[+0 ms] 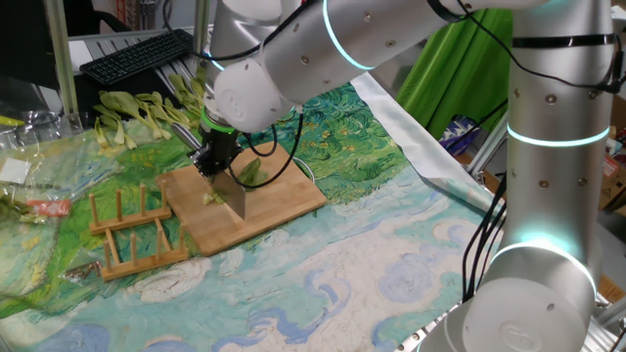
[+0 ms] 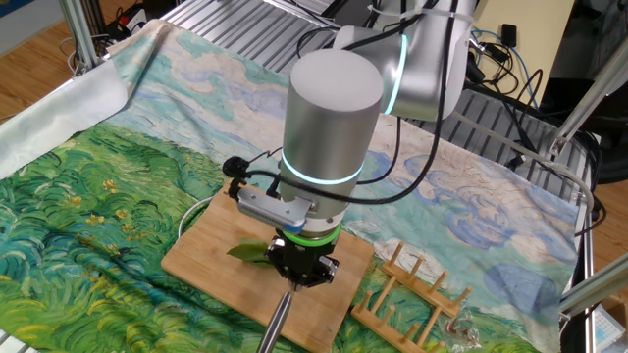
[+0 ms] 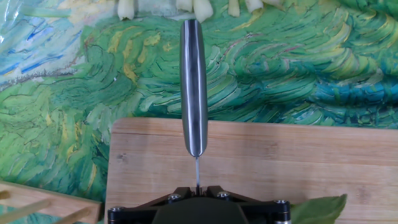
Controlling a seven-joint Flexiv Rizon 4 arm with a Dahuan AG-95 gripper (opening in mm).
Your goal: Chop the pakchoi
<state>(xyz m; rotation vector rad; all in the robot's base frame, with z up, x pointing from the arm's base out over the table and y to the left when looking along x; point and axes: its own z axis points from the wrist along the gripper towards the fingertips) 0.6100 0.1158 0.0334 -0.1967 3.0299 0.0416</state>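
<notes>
Gripper (image 1: 216, 166) clamped on knife (image 3: 193, 87) | hand view – handle; fixed – blade, pakchoi (image 1: 252, 172)

One fixed view: bench seen from high up, at a slant.
Other fixed view: seen high, opposite side.
Hand view: close, straight down.
Shared: cutting board (image 1: 256, 200).

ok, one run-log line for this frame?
gripper: shut on knife | blade down on cutting board | pakchoi: beside blade
</notes>
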